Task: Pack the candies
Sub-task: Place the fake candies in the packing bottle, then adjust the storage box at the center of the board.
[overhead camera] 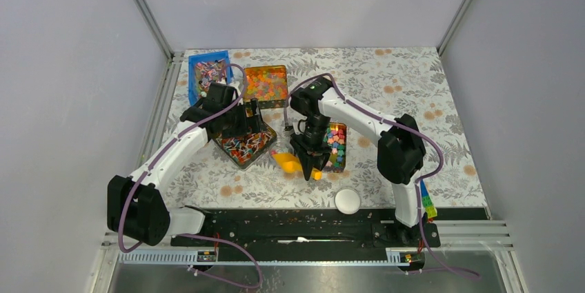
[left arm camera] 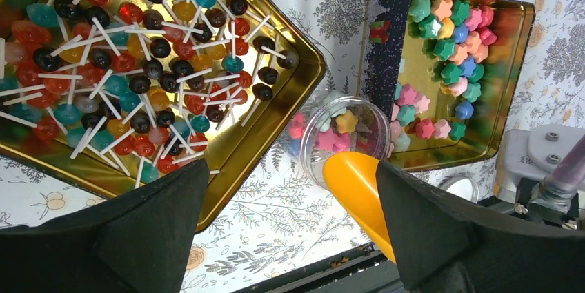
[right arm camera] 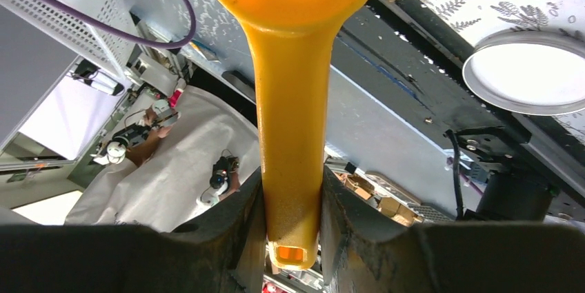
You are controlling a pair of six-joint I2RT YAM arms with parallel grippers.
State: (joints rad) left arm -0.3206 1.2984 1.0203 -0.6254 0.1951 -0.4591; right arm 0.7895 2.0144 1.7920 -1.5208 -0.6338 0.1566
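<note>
The candies (left arm camera: 452, 58), small pastel star shapes, fill a gold tin (left arm camera: 507, 110), which shows beside my right arm (overhead camera: 337, 145) from above. A few more candies lie in a small clear jar (left arm camera: 343, 133) between the two tins. My right gripper (right arm camera: 291, 238) is shut on the handle of a yellow scoop (right arm camera: 290, 134); its bowl (left arm camera: 355, 189) sits at the jar's mouth. From above, the right gripper (overhead camera: 310, 167) points at the near edge. My left gripper (left arm camera: 290, 238) hangs open just left of the jar, holding nothing, and hovers by the lollipop tin (overhead camera: 256, 126).
A gold tin of lollipops (left arm camera: 138, 65) lies left of the jar. At the back stand a tin of orange beads (overhead camera: 265, 83) and a blue bin (overhead camera: 207, 72). A white round lid (overhead camera: 348, 200) lies near the front edge, with the black base rail (overhead camera: 296, 227) in front of it.
</note>
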